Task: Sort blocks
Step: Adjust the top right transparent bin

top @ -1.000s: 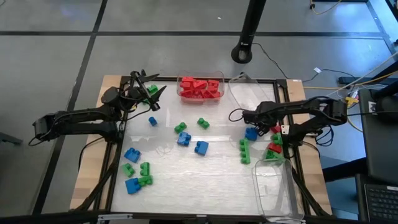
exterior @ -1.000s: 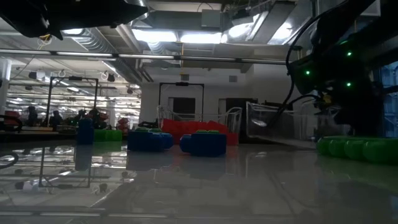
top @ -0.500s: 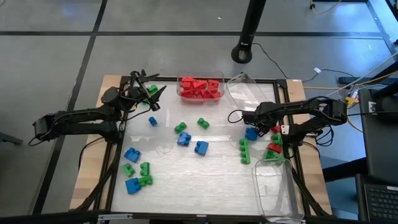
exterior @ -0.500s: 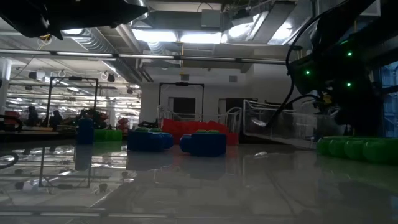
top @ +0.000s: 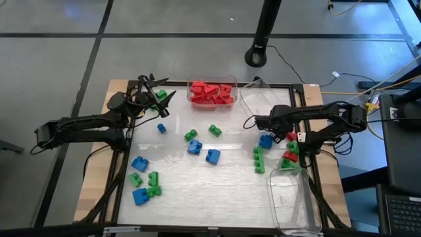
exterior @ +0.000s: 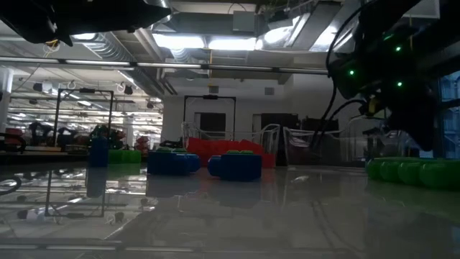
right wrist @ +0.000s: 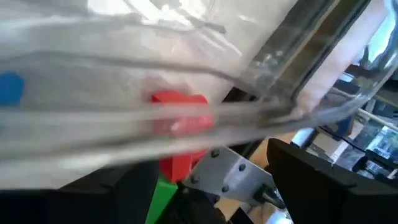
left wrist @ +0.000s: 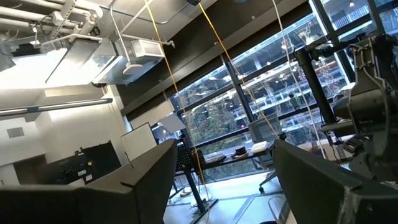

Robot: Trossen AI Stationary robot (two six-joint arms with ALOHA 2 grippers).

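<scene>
Blue and green blocks such as a blue one (top: 212,156) and a green one (top: 258,158) lie scattered on the table. Red blocks fill a clear bin (top: 212,92) at the far edge. My right gripper (top: 254,122) (right wrist: 214,180) is open at a second clear bin (top: 268,100) (exterior: 309,147) at the far right, which stands tilted. My left gripper (top: 158,99) (left wrist: 224,186) hovers open at the far left, pointing upward with nothing between its fingers. A green block (top: 162,95) shows beside it. My right gripper is open at the clear bin's near wall, whose rim (right wrist: 205,115) runs across between the two fingers. The fingers come slanting down from the table's right side. The blurred plastic hides the exact place of contact. The bin sits tilted.
A third clear bin (top: 289,197) lies at the near right corner. Red and green blocks (top: 289,155) sit by the right edge, and a blue block (top: 266,140) lies just below my right gripper. A dark frame (top: 197,84) borders the table.
My right gripper has risen a little at the clear bin. In the low view the bin has tipped and shifted against the background. The left arm has kept still.
</scene>
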